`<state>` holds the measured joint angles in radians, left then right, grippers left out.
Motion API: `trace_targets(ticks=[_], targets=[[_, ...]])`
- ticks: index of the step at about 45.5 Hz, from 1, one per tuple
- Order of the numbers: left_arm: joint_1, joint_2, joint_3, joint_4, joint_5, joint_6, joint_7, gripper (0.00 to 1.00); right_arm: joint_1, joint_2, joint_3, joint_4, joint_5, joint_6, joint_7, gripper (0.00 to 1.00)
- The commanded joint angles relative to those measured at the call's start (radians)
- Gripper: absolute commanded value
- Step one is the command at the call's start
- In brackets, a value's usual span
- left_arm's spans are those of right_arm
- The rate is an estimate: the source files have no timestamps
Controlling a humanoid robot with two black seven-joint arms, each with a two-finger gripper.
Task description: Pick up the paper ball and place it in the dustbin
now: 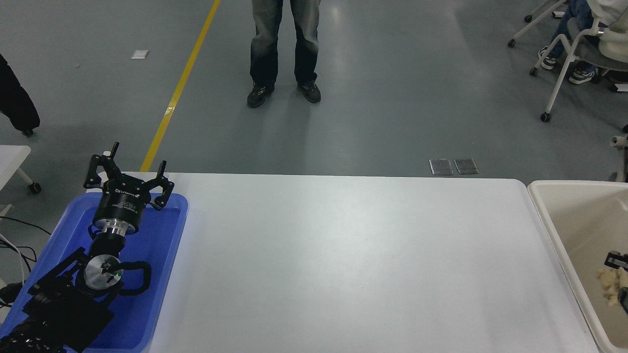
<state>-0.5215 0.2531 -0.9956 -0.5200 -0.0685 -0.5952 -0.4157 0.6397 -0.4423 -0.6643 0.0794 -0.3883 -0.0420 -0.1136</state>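
My left claw (128,171) is parked over the blue tray (174,230) at the left end of the table (343,264), fingers spread wide with nothing between them, so it's doing zero work here. The middle of the table has nothing of the task on it. Way over at the right edge is the dustbin (549,230), cream-white with a fat rounded rim, sitting just beside the end of the table. Inside its outline, right at the picture's edge, there's the paper ball (611,286), a tan crumpled wad, with bits of my right claw (619,277) just above and below it. The claw is opening to let go of the ball over the bin, though most of the claw is cut off. As for handling: I'd guess the wad is super light, soft and squishy, not slippery thanks to all the creases, and nothing to break. Grab it anywhere across the fattest part. It's lumpy and roughly round, so no real long axis or pointing direction.
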Motion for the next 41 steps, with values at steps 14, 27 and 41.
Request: trace_targets(ticks=[14, 27, 41], targets=[[0.000, 0.000, 0.000, 0.000, 0.001, 0.000, 0.000, 1.00, 0.204, 0.045, 0.142, 0.017, 0.003, 0.007, -0.001, 1.00], [0.000, 0.000, 0.000, 0.000, 0.001, 0.000, 0.000, 1.00, 0.347, 0.076, 0.747, 0.065, 0.005, 0.002, 0.009, 1.00], [0.000, 0.000, 0.000, 0.000, 0.001, 0.000, 0.000, 1.00, 0.359, 0.027, 1.259, 0.305, 0.003, 0.004, 0.012, 1.00]])
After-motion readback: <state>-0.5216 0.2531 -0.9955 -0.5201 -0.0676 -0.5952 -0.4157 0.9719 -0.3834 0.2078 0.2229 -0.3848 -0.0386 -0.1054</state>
